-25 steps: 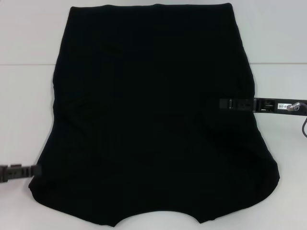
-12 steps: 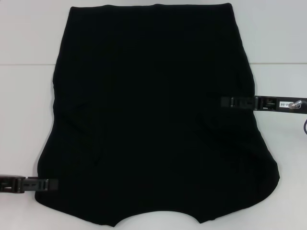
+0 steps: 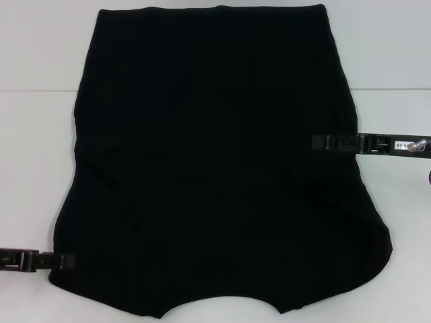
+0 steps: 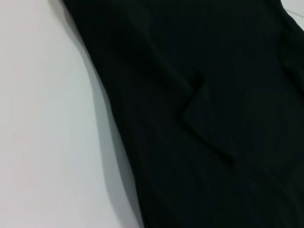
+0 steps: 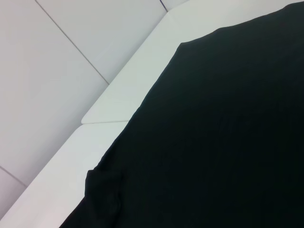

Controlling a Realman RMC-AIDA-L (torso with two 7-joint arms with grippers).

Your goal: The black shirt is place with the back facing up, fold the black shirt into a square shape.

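The black shirt (image 3: pixel 215 161) lies spread flat on the white table (image 3: pixel 34 148) and fills most of the head view. My left gripper (image 3: pixel 67 259) reaches in from the left, low over the shirt's near left edge. My right gripper (image 3: pixel 320 142) comes in from the right, over the shirt's right side at mid height. The left wrist view shows the black shirt (image 4: pixel 213 118) close up, with a small crease by its edge. In the right wrist view the black shirt (image 5: pixel 213 142) runs along the table's border.
Bare white table (image 3: pixel 397 67) shows on both sides of the shirt and beyond its far edge. A seam (image 3: pixel 37 90) crosses the tabletop at the far left. The table's edge (image 5: pixel 133 90) and pale panels beyond it appear in the right wrist view.
My left gripper has moved right and slightly nearer, from beside the shirt onto its near left edge. My right gripper has drawn back a little to the right.
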